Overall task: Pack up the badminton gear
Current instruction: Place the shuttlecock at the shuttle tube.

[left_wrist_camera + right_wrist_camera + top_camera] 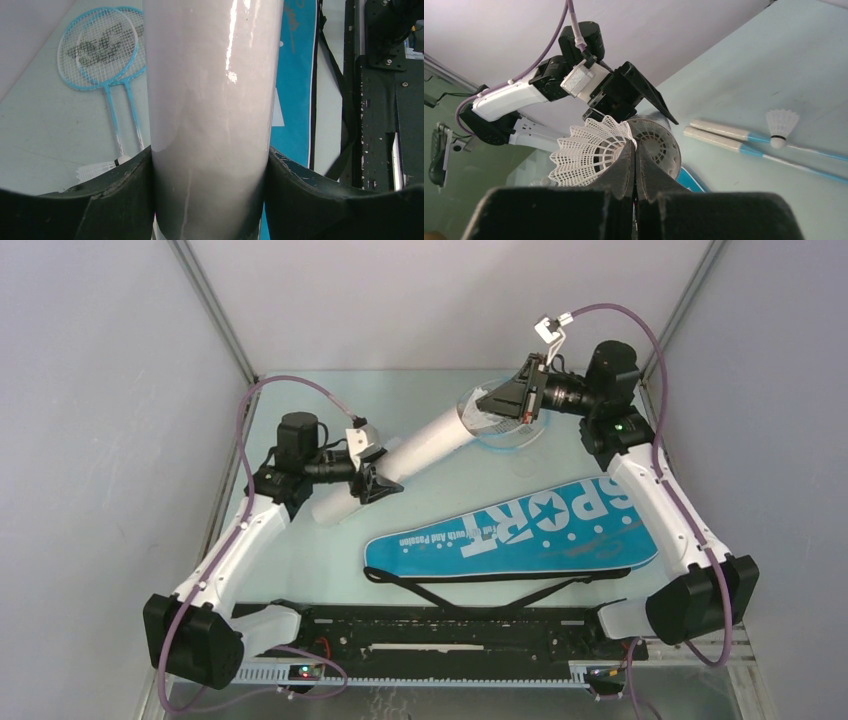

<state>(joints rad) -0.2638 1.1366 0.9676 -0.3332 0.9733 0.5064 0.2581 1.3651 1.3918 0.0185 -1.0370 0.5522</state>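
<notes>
Setting. Before me lies a pale green, glossy tabletop, which reflects soft, even light. Plain white panels enclose it on three sides: the left wall panel, the far wall panel and the right wall panel. A slim aluminium far-left post and far-right post mark the far corners. A black metal mounting rail runs along the near edge, with a white slotted cable duct just nearer.
</notes>
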